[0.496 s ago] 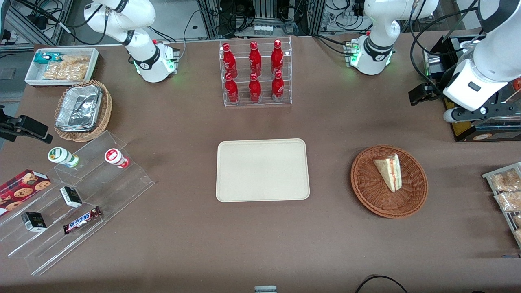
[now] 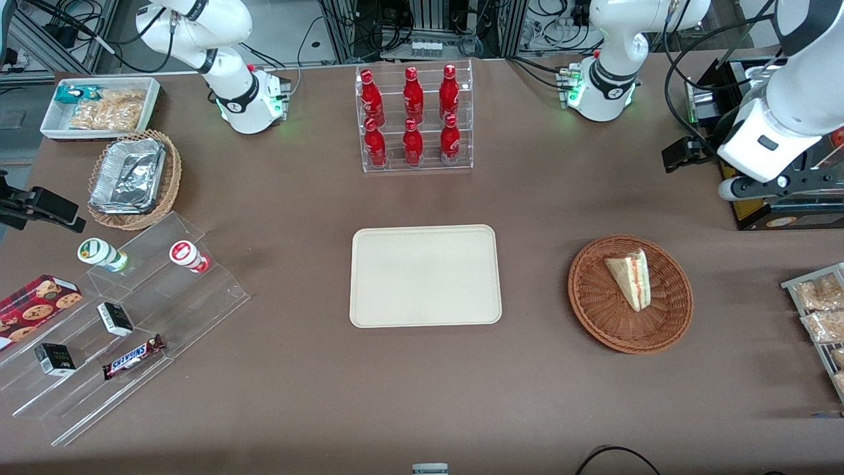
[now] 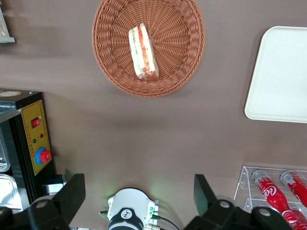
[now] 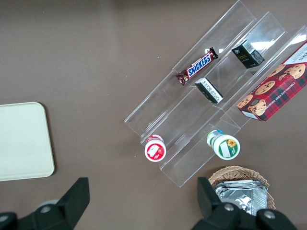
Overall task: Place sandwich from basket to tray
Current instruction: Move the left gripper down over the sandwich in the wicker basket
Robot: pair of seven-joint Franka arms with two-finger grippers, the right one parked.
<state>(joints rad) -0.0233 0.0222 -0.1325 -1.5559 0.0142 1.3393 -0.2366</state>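
The sandwich (image 2: pixel 631 277), a pale bread wedge with red and green filling, lies in the round reddish-brown wicker basket (image 2: pixel 593 310). The basket stands beside the empty cream tray (image 2: pixel 425 275), toward the working arm's end of the table. My left gripper (image 2: pixel 686 153) hangs high above the table, farther from the front camera than the basket and apart from it. Its fingers are wide open and hold nothing. The left wrist view shows the gripper (image 3: pixel 138 189), the sandwich (image 3: pixel 143 51), the basket (image 3: pixel 108 62) and part of the tray (image 3: pixel 280 72).
A clear rack of red bottles (image 2: pixel 414 119) stands farther from the front camera than the tray. A black and yellow control box (image 2: pixel 778 214) and bagged snacks (image 2: pixel 821 310) lie at the working arm's end. Stepped acrylic shelves with snacks (image 2: pixel 125 316) lie toward the parked arm's end.
The working arm has not moved. The sandwich, basket and tray have not moved.
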